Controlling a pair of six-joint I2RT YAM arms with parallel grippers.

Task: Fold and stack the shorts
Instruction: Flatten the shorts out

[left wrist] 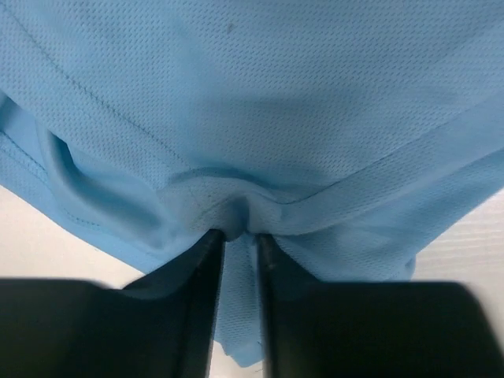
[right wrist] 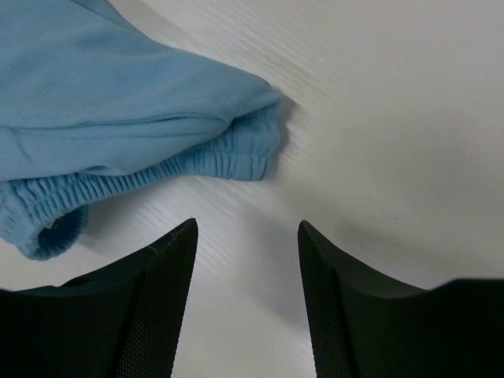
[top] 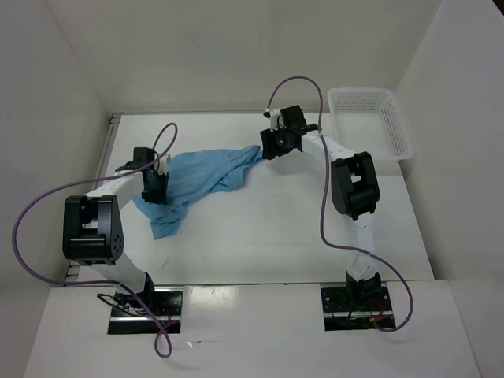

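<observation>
**One end pinched, the other waiting**

Your left gripper [left wrist: 236, 235] pinches a puckered hem fold of the shorts [top: 201, 179], which lie crumpled on the table [top: 276, 236] between the arms. Your right gripper [right wrist: 246, 228] hangs spread and empty just beside the elastic waistband [right wrist: 157, 169], probably placed to take that end for spreading flat.

Overhead view sees all; wrist views closely share the shorts [left wrist: 276, 94].

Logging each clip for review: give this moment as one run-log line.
shorts: crumpled, unfolded | left gripper: closed on shorts edge | right gripper: open, beside waistband | white lattice basket: far right
</observation>
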